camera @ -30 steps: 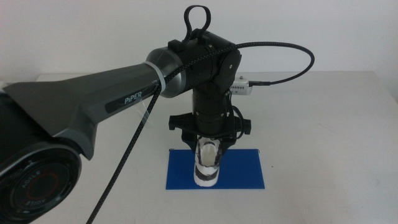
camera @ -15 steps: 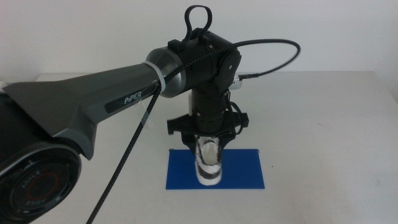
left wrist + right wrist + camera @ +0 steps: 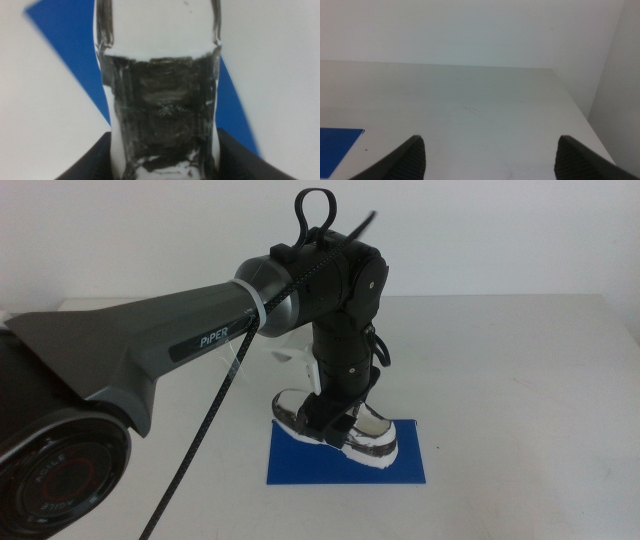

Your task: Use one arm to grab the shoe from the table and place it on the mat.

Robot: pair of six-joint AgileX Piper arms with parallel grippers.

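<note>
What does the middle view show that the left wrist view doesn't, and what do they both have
Only the middle view shows the whole arm marked PiPER, its cable loop, both ends of the shoe held above the mat, and the table edges. Only the left wrist view shows, close up, the black scribbled upper between the left end effector jaws. Both share the shoe, held by that end effector, over the blue mat on the off-white table. The right end effector appears in neither.
</note>
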